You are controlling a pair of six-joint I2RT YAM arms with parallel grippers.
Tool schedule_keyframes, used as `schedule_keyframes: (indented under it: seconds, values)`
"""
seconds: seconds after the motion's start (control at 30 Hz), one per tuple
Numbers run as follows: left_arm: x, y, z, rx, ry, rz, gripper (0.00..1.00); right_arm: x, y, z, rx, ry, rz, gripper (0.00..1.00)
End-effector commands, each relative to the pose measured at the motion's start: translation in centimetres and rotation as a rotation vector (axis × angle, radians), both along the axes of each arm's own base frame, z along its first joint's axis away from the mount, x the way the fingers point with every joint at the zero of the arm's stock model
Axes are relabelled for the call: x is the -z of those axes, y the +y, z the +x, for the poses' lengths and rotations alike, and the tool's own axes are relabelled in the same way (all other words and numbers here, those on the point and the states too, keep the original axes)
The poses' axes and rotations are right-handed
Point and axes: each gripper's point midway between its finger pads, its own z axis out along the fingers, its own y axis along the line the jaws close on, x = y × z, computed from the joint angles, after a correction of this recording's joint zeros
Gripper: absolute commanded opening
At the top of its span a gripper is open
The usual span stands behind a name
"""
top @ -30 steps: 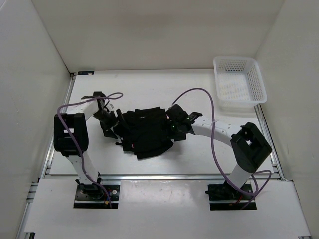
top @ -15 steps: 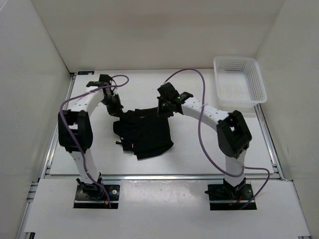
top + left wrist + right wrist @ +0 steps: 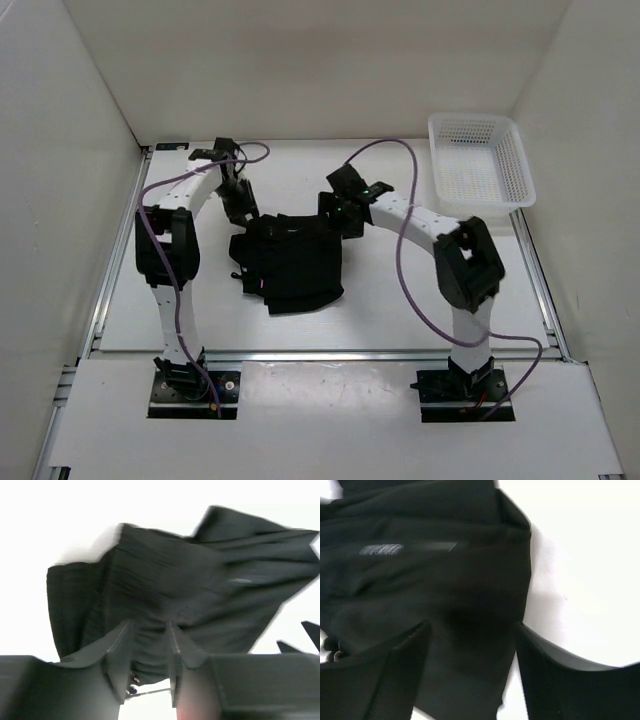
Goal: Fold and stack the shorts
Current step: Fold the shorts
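Observation:
The black shorts (image 3: pixel 291 262) lie bunched in a rough rectangle at the middle of the table. My left gripper (image 3: pixel 240 211) hovers at their far left corner. In the left wrist view its jaws stand a little apart over the dark cloth (image 3: pixel 175 570), and nothing is pinched between the fingertips (image 3: pixel 148 625). My right gripper (image 3: pixel 339 216) is at the far right corner. Its jaws are spread wide (image 3: pixel 473 625) above the cloth (image 3: pixel 445 580) and grip nothing. A pale label (image 3: pixel 381 549) shows on the fabric.
A white mesh basket (image 3: pixel 480 170) sits at the far right corner of the table. White walls close in the left, right and back sides. Purple cables loop from both arms above the table.
Both arms swung from the sides of the shorts to the far edge. The cloth kept nearly the same shape and place. Both jaws closed, then opened again.

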Motion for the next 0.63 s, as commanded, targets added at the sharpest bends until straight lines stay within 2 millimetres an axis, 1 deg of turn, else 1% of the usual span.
schedule_keyframes:
  seconds: [0.0, 0.03, 0.07, 0.1, 0.13, 0.17, 0.2, 0.23, 0.27, 0.3, 0.33, 0.37, 0.4, 0.43, 0.47, 0.5, 0.53, 0.57, 0.6]
  values:
    - [-11.3, -0.1, 1.3, 0.028, -0.269, 0.015, 0.45, -9.2, -1.9, 0.3, 0.042, -0.207, 0.065, 0.79]
    - [-13.9, -0.4, 1.6, 0.047, -0.337, 0.017, 0.70, -12.1, -3.5, 0.5, 0.086, -0.281, 0.072, 0.85]
    - [-15.6, -0.3, 1.3, 0.059, -0.372, 0.017, 0.79, -12.8, -4.5, -0.1, 0.102, -0.294, 0.058, 0.85]
    - [-18.4, 0.0, 0.6, 0.052, -0.438, 0.019, 0.86, -13.6, -6.0, -0.3, 0.124, -0.313, 0.039, 0.86]
    - [-19.7, 0.2, -0.2, 0.062, -0.466, 0.020, 0.87, -15.0, -7.7, -1.3, 0.150, -0.342, 0.038, 0.88]
    - [-21.1, 0.5, -0.8, 0.065, -0.507, 0.028, 1.00, -15.0, -10.0, -1.7, 0.200, -0.350, -0.019, 0.88]
    - [-23.6, 1.1, -2.2, 0.053, -0.579, 0.037, 1.00, -15.4, -11.6, -2.2, 0.229, -0.359, -0.047, 0.88]
    - [-23.7, 1.5, -3.4, 0.049, -0.582, 0.045, 1.00, -16.9, -13.5, -3.0, 0.270, -0.395, -0.058, 0.88]
    - [-24.4, 1.7, -4.2, 0.055, -0.614, 0.044, 1.00, -15.9, -15.4, -4.5, 0.286, -0.366, -0.127, 0.88]
    - [-26.7, 2.4, -6.2, 0.038, -0.694, 0.052, 1.00, -17.1, -17.3, -5.5, 0.324, -0.400, -0.139, 0.88]
    - [-27.1, 2.7, -7.1, 0.023, -0.721, 0.054, 1.00, -17.3, -19.0, -6.0, 0.371, -0.421, -0.183, 0.88]
    - [-26.1, 2.8, -8.0, 0.013, -0.716, 0.049, 1.00, -16.4, -20.8, -7.4, 0.389, -0.397, -0.243, 0.88]
    - [-27.6, 3.6, -9.8, -0.021, -0.780, 0.060, 1.00, -17.3, -22.0, -8.5, 0.420, -0.425, -0.238, 0.89]
    - [-27.8, 4.0, -10.6, -0.043, -0.799, 0.061, 1.00, -17.3, -22.9, -9.2, 0.443, -0.429, -0.252, 0.89]
    - [-26.7, 4.1, -11.4, -0.050, -0.787, 0.058, 1.00, -16.9, -24.0, -10.2, 0.458, -0.420, -0.282, 0.89]
    - [-27.9, 4.5, -12.6, -0.063, -0.853, 0.055, 1.00, -16.8, -25.3, -11.2, 0.487, -0.439, -0.299, 0.89]
    - [-28.0, 4.5, -13.1, -0.072, -0.868, 0.046, 1.00, -16.4, -25.7, -11.8, 0.476, -0.441, -0.307, 0.87]
    - [-27.3, 4.6, -13.6, -0.072, -0.864, 0.047, 1.00, -16.7, -26.5, -12.4, 0.497, -0.463, -0.298, 0.87]
    - [-27.3, 4.9, -14.0, -0.079, -0.872, 0.055, 1.00, -16.5, -26.8, -12.7, 0.527, -0.468, -0.282, 0.88]
